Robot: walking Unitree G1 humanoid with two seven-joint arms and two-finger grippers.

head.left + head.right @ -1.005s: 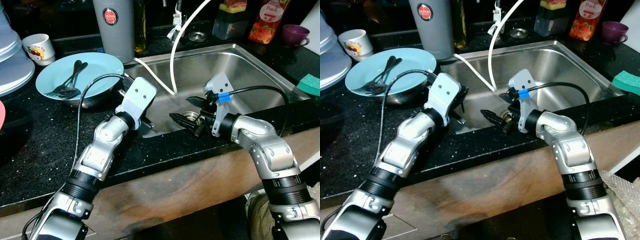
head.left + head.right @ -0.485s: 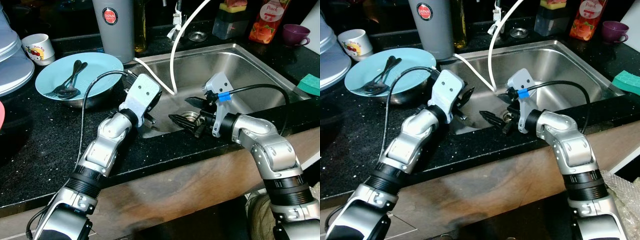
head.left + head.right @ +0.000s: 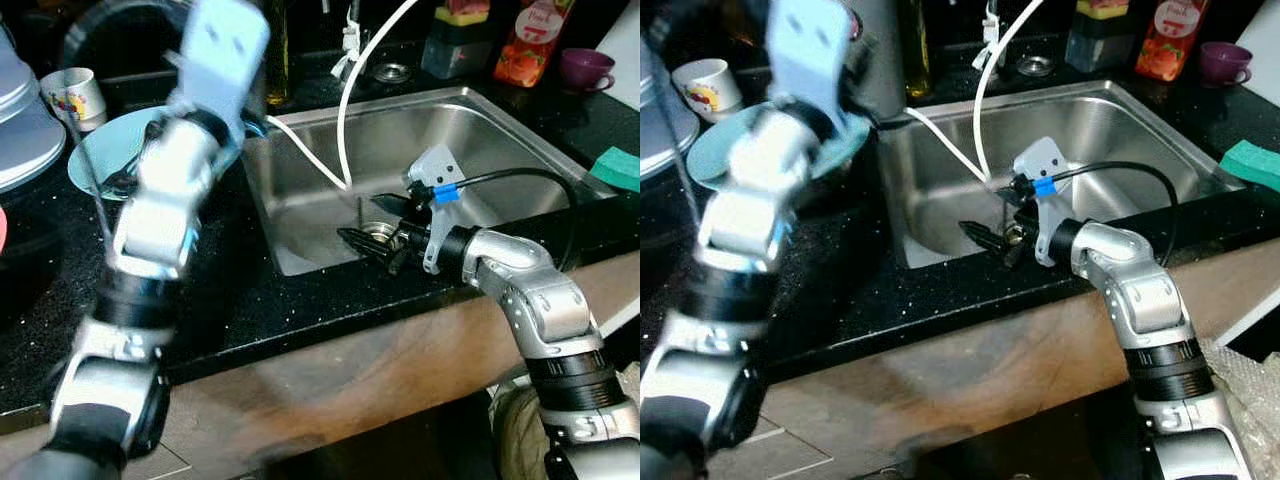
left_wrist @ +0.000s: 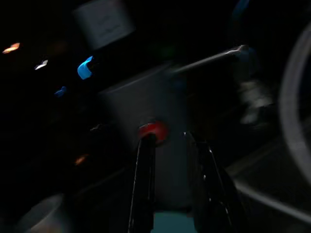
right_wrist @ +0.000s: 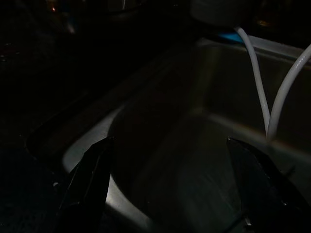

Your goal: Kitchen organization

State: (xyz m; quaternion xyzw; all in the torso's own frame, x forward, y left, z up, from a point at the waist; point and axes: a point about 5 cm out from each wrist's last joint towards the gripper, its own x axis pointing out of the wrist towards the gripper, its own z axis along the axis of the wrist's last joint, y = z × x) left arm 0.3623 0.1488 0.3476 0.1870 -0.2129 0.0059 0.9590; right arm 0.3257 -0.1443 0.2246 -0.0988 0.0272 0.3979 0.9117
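1. Right gripper [image 3: 372,222], black-fingered, reaches into the stainless-steel sink [image 3: 500,140] just above the round metal drain [image 3: 378,232]; its fingers are spread wide and hold nothing.
2. Left gripper [image 4: 170,145], on a raised and blurred silver arm, points at the tall grey tumbler with a red round label [image 4: 146,109]; its two fingers stand a narrow gap apart, with nothing between them.
3. Light-blue round plate [image 3: 95,160] lies on a metal bowl on the black speckled counter [image 3: 230,290] left of the sink, carrying dark spoons [image 3: 125,178].
4. White hose [image 3: 345,100] curves down into the basin.
5. White printed mug [image 3: 68,95] stands behind the plate; a green sponge [image 3: 620,168] rests on the counter's right side.
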